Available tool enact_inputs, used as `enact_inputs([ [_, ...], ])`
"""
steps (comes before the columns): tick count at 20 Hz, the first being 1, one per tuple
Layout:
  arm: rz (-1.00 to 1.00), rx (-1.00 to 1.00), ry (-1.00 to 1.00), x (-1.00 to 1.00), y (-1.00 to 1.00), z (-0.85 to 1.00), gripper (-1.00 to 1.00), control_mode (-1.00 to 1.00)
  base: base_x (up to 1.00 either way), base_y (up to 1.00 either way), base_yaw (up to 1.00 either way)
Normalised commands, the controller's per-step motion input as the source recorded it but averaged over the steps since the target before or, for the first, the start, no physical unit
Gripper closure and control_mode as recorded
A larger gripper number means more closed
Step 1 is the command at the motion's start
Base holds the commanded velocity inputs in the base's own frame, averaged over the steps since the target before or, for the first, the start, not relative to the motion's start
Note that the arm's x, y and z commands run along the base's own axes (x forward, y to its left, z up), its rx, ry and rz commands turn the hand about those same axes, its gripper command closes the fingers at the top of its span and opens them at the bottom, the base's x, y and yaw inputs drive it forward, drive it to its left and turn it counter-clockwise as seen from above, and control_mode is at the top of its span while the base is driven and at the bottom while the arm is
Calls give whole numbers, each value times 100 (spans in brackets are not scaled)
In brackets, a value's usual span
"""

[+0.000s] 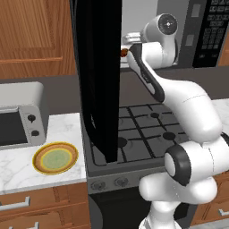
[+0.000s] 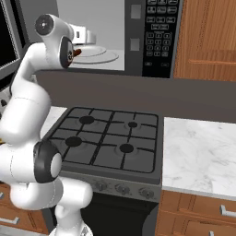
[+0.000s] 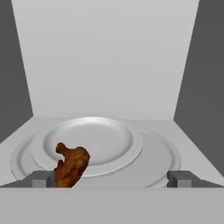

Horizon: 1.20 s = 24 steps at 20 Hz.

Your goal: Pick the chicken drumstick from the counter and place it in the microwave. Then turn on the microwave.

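The drumstick (image 3: 71, 165) is a brown-orange roasted piece, thin bone end up, lying on the near left rim of the turntable (image 3: 131, 148) inside the microwave (image 2: 159, 37). The gripper (image 3: 111, 179) stands released, its left fingertip (image 3: 41, 179) beside the meat. The left base view adds the open door (image 1: 99, 76), a plate (image 1: 55, 158) and a toaster oven (image 1: 20, 118) on the counter (image 1: 13, 167); the right base view shows the keypad (image 2: 158, 32).

A home kitchen: a gas stovetop (image 2: 108, 138) set between marble counters (image 2: 198, 152), wooden drawers below, an open microwave (image 2: 138, 37) above, a toaster oven (image 1: 20, 120) alongside.
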Motion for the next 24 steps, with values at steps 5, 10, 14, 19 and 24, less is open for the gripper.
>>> enact_inputs([
  [5,-1,4,0,-44,-11,0,-100,-100,0,0,0],
  [10,0,4,0,-45,-11,0,-100,-100,0,0,0],
  [14,0,4,0,-48,-8,0,-100,-100,0,0,0],
  [19,0,4,0,-48,-8,0,-100,-100,0,0,0],
  [24,0,3,0,-48,-4,0,-100,-100,0,0,0],
])
